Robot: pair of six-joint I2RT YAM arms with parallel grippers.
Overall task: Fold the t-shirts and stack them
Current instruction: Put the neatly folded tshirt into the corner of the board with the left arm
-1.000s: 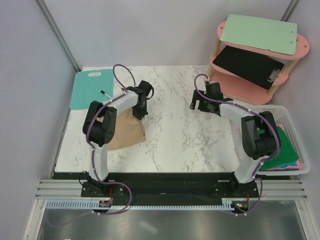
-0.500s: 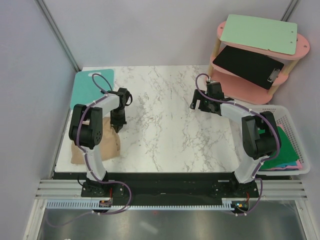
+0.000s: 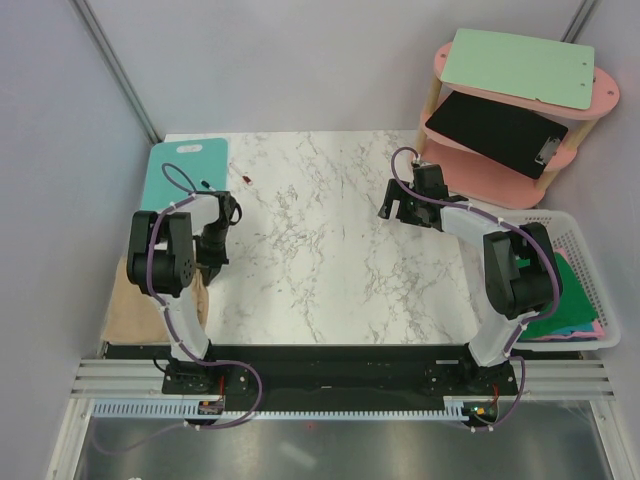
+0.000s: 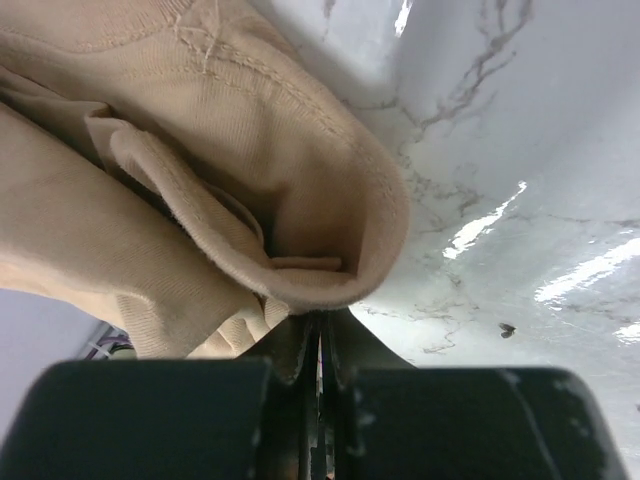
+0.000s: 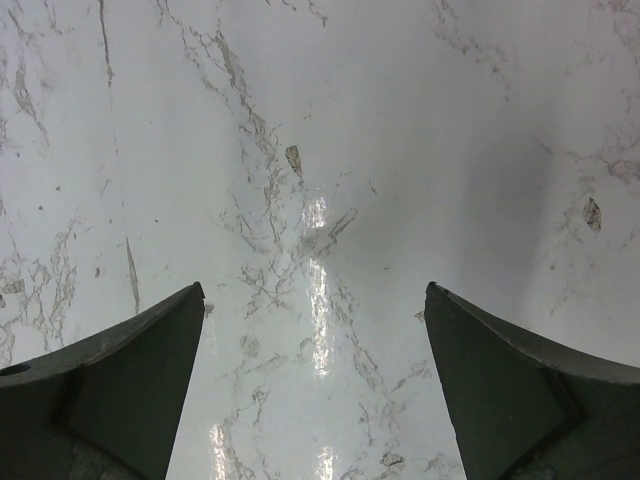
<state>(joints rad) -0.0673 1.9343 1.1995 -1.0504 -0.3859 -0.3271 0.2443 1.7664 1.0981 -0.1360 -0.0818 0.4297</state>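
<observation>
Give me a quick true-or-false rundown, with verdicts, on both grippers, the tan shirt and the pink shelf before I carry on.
1. The left gripper is shut on the tan t-shirt. True.
2. The right gripper is clamped on cloth. False: it is open over bare marble, with nothing between its jaws.
3. The tan t-shirt lies at the middle of the table. False: it is folded flat at the table's near left corner.
4. The mint-green clipboard lies on top of the pink shelf. True.
</observation>
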